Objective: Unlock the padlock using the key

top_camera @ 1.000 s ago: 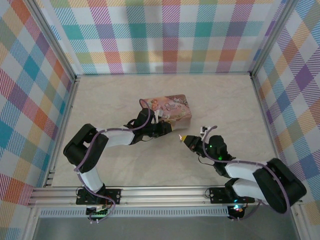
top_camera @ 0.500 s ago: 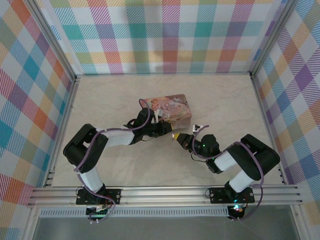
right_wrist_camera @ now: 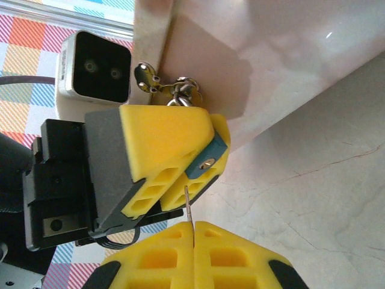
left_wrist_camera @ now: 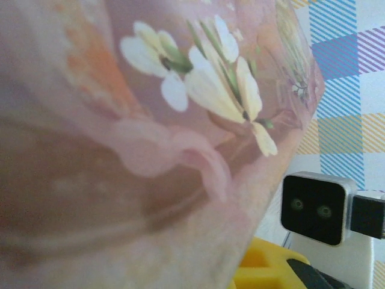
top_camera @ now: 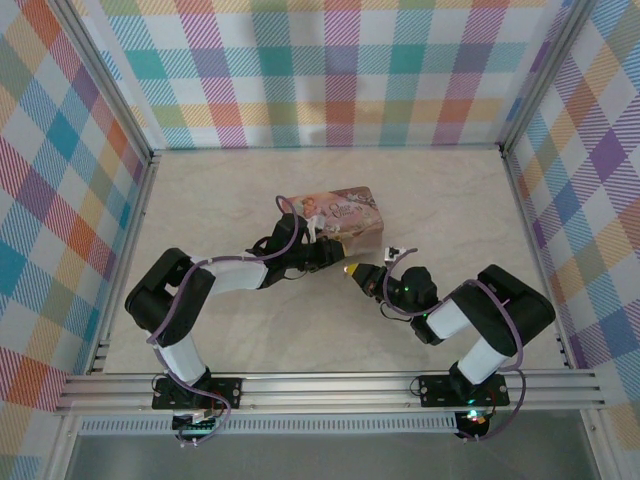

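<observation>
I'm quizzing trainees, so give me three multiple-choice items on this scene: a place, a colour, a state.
1. Where is the padlock? A on the table; B between the left tool's fingers, beside the pink tin; C hanging free.
2. Tool finger colour? A red; B green; C yellow.
3. The key is: A pinched in the shut right tool, outside the keyhole; B lying loose; C fully inserted.
B: yellow fingers clamp it. C: both pairs are yellow. A: its blade stands beside the lock.
</observation>
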